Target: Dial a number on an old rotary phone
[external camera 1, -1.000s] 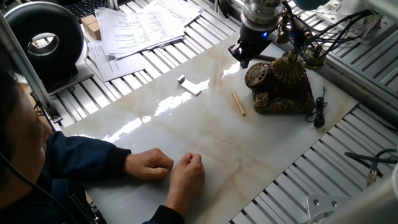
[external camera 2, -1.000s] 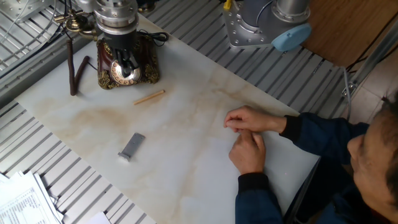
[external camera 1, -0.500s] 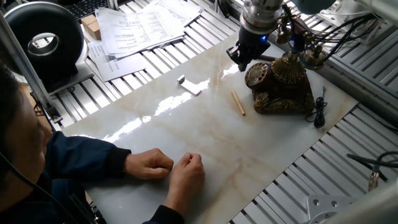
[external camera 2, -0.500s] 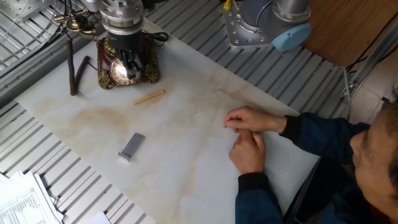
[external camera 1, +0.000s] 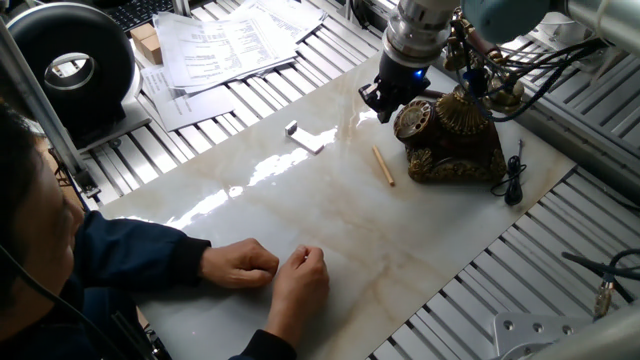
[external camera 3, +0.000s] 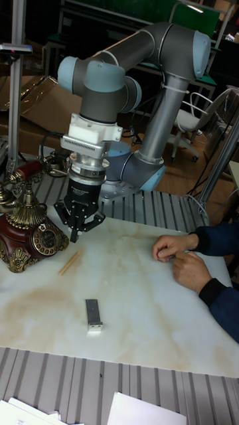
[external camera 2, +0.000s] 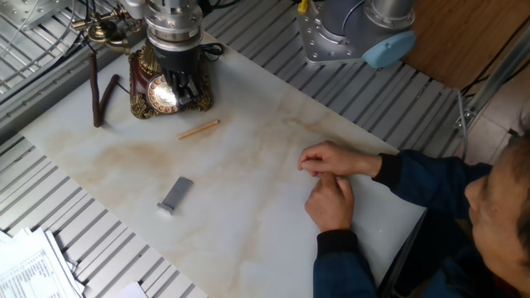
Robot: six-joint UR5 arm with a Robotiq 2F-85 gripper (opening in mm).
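Note:
The old rotary phone (external camera 1: 462, 140) stands at the far end of the marble table, bronze-brown with an embossed base. Its round dial (external camera 1: 412, 120) faces the table's middle. The phone (external camera 2: 157, 79) and dial (external camera 2: 163, 93) also show in the other fixed view, and the phone (external camera 3: 23, 229) and dial (external camera 3: 48, 239) in the tall view. My gripper (external camera 1: 384, 103) points down just beside the dial's rim, a little off it. Its fingers look pressed together with nothing between them; the gripper (external camera 3: 75, 232) shows this best in the tall view, and it (external camera 2: 184, 88) overlaps the phone's right half in the other fixed view.
A wooden stick (external camera 1: 383, 166) lies on the table in front of the phone. A small grey block (external camera 1: 305, 137) lies further along. A person's two hands (external camera 1: 268, 272) rest near the table's front edge. A black round device (external camera 1: 70, 60) and papers (external camera 1: 230, 45) sit beyond the table.
My gripper has slid sideways off the face of the dial to its rim, toward the table's middle. The phone, stick, block and hands have not moved.

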